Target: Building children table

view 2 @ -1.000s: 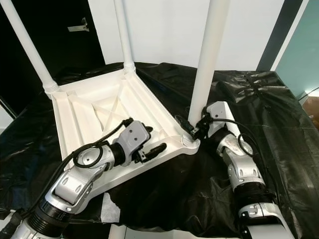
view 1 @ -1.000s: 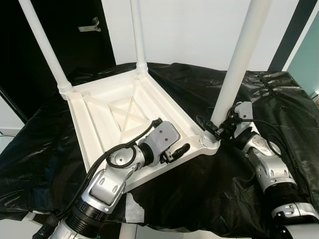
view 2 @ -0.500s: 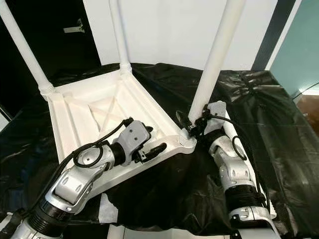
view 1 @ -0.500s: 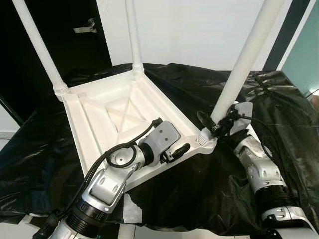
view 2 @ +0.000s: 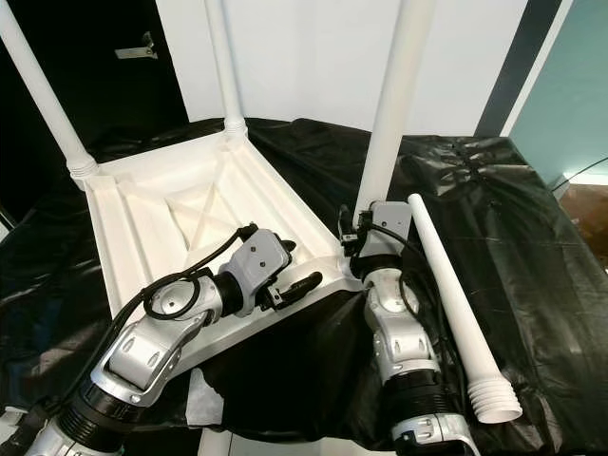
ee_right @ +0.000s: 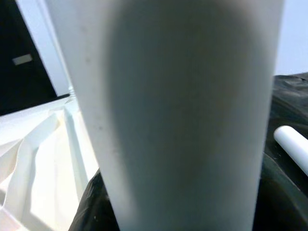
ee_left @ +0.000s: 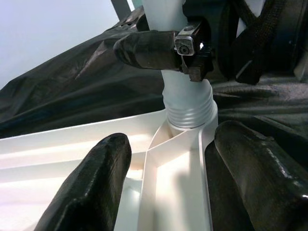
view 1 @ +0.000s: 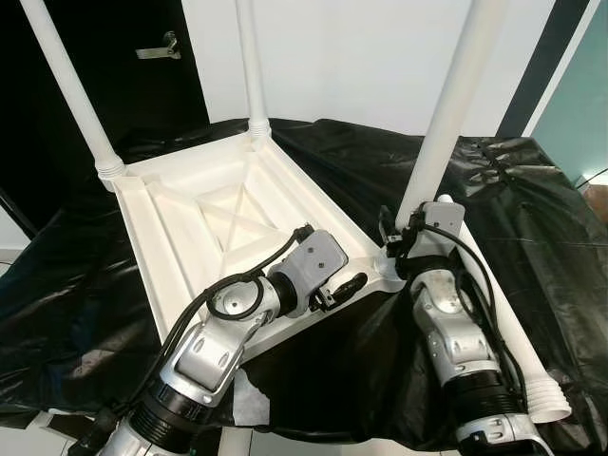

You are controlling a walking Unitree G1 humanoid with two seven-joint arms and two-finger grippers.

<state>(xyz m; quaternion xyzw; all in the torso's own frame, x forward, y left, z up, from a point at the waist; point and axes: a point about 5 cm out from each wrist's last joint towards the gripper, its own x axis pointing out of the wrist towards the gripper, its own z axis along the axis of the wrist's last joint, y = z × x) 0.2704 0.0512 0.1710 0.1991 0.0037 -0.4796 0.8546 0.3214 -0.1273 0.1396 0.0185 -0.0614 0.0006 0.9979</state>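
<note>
The white plastic table top (view 1: pixel 180 237) lies upside down on a black sheet. Two white legs (view 1: pixel 71 95) (view 1: pixel 249 66) stand in its far corners. A third leg (view 1: pixel 446 123) stands in the near right corner socket. My right gripper (view 1: pixel 397 249) is shut around this leg just above its threaded base (ee_left: pixel 190 108), and the leg (ee_right: pixel 183 120) looms close in the right wrist view. My left gripper (view 1: pixel 347 285) is open over the table top's rim beside that corner, one finger (ee_left: pixel 91 187) inside, the other outside. A fourth leg (view 2: pixel 446 285) lies loose on the sheet to the right.
The black sheet (view 1: pixel 532 190) covers the whole work surface and hangs over its front edge. A scrap of white paper (view 1: pixel 249 404) shows at the front edge. Behind are a white wall and a dark door with a handle (view 1: pixel 157 47).
My right forearm has swung from the right side round to the front of the leg, still gripping it. The loose leg on the sheet has been uncovered. The camera shifted slightly.
</note>
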